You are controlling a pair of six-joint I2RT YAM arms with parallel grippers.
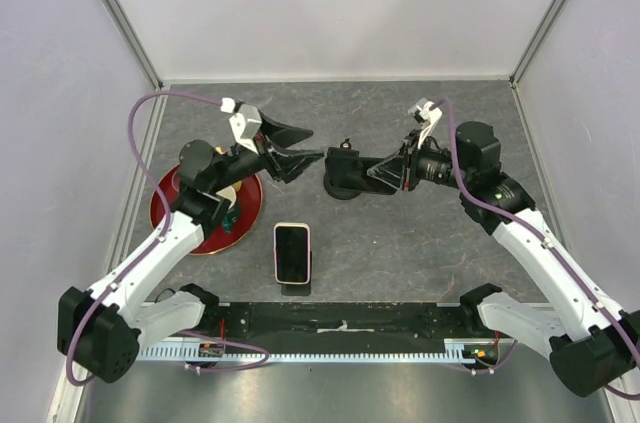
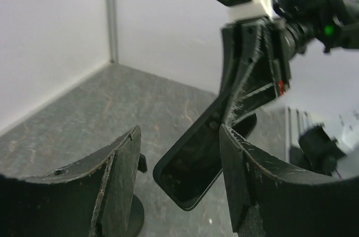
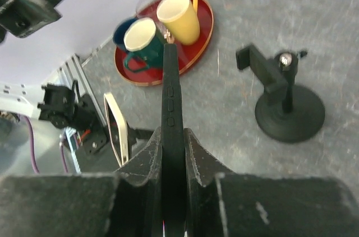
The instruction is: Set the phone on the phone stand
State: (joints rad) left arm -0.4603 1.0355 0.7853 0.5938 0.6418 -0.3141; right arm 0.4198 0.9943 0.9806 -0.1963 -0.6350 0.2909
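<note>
Black and seen edge-on, the phone point(image 3: 171, 88) is pinched at one end by the right gripper point(image 3: 173, 136), which is clenched firmly on it and carries it off the tabletop point(image 1: 420, 243), apart from the phone stand point(image 3: 287, 100). From above, the stand point(image 1: 344, 181) sits mid-table, just left of the right gripper point(image 1: 393, 175). The left gripper point(image 1: 292, 159) hovers on the stand's other side, jaws spread and holding nothing. The left wrist view shows the phone point(image 2: 193, 178) tilted, its free end between the left fingers point(image 2: 120, 181) (touching neither, as far as I can tell).

The step in hand, by my reading, is passing the phone from the right gripper to the left. To do it well I would line the phone's free end up with the left gripper's open jaws and come in from the right. I would hold still until the left gripper has closed on it, and only then let go. I would keep clear of the pale-rimmed handset point(image 1: 292, 253) at the near edge and the red tray point(image 1: 160, 205) of mugs at the left.
</note>
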